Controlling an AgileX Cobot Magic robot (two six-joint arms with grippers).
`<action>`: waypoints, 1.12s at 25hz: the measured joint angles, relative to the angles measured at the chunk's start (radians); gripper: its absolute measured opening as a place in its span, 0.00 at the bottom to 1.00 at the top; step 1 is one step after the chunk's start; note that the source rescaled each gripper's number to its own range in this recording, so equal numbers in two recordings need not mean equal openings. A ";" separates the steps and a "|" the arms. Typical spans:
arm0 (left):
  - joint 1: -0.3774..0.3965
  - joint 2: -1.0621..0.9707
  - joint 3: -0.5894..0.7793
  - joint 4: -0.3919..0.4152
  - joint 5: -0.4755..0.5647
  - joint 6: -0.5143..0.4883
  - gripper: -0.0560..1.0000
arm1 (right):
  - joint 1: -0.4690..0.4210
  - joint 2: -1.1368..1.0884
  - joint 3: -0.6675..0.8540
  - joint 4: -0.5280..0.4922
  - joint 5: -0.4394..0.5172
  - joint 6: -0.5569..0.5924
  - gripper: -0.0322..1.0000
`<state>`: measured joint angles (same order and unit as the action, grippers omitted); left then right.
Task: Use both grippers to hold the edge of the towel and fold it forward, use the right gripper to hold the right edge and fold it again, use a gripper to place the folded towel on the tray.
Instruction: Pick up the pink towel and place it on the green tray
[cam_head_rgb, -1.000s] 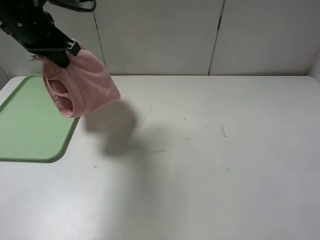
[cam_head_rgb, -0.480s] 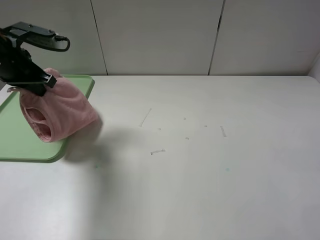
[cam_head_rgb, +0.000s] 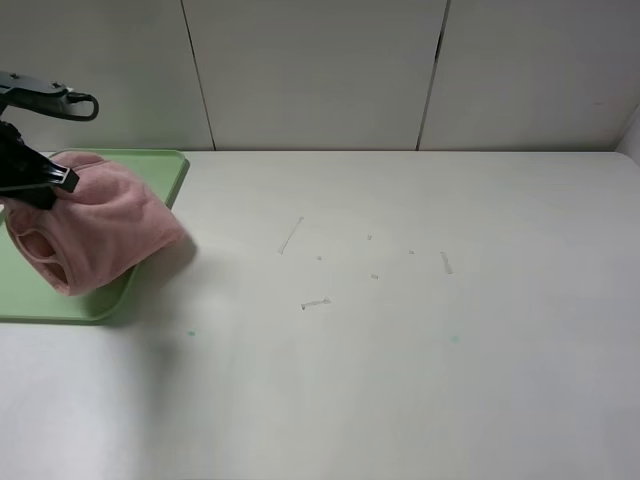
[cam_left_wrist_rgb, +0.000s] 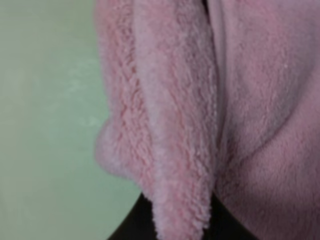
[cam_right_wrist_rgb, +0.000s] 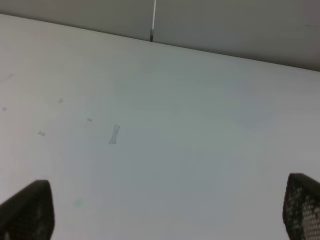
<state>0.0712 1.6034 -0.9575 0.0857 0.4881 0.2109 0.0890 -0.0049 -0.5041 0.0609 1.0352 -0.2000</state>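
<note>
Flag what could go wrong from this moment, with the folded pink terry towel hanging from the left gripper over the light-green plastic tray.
1. The folded pink terry towel overhangs the right rim of the flat light-green plastic tray; released here, it may land partly on the white table.
2. It hangs bunched with loose layers from the left gripper, so the fold could open when let go.

Fluffy pink terry towel (cam_head_rgb: 95, 235); smooth plastic-looking green tray (cam_head_rgb: 160, 175); matt white table (cam_head_rgb: 400, 330), lightly scuffed.
</note>
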 joint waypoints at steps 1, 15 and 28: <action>0.006 0.000 0.000 0.000 -0.011 0.000 0.11 | 0.000 0.000 0.000 0.000 0.000 0.000 1.00; 0.021 0.151 0.000 -0.002 -0.168 0.000 0.11 | 0.000 0.000 0.000 0.000 0.000 0.000 1.00; 0.021 0.171 0.000 -0.003 -0.288 0.001 0.11 | 0.000 0.000 0.000 0.000 0.000 0.000 1.00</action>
<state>0.0923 1.7744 -0.9575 0.0831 0.1999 0.2118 0.0890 -0.0049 -0.5041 0.0609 1.0352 -0.2000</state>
